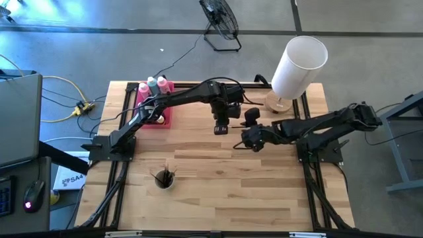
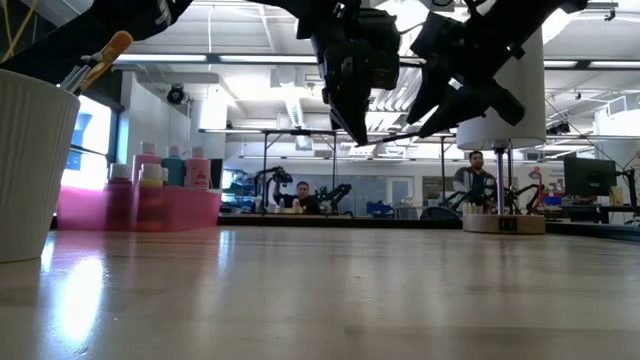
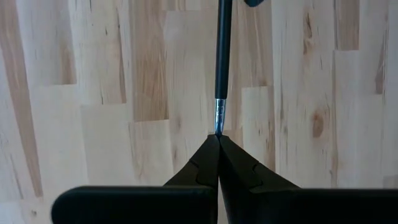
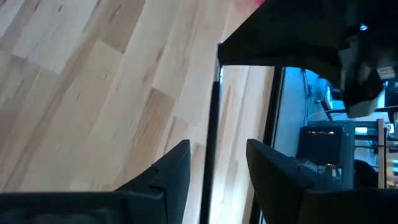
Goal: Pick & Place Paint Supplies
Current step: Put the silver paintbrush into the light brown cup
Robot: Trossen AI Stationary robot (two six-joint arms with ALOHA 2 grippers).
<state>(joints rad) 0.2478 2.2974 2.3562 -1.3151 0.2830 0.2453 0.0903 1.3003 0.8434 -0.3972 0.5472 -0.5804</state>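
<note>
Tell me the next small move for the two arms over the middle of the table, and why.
Probably close the right pincer on the brush's handle. The left pincer is shut on the brush at its metal ferrule, while the right one's fingers stand open on either side of the dark handle, apart from it. The handover isn't done yet, so closing there would let the right arm carry it, perhaps to the white cup of brushes.

Workshop hall around a pale wooden surface [image 1: 231, 192]

A grey floor [image 1: 370, 39] is seen around the plank-topped surface, with a black floor fan [image 1: 220, 20] standing beyond its far edge and yellow cables [image 1: 63, 99] trailing beside a laptop [image 1: 18, 119] and a mouse [image 1: 33, 196] at one side. In the level view, a high ceiling with ducts and bright strip lights [image 2: 260, 58] is shown, a bright window [image 2: 88, 135] is set at one side, and two people [image 2: 303, 197] are seated at distant benches among monitors [image 2: 590, 178].
</note>
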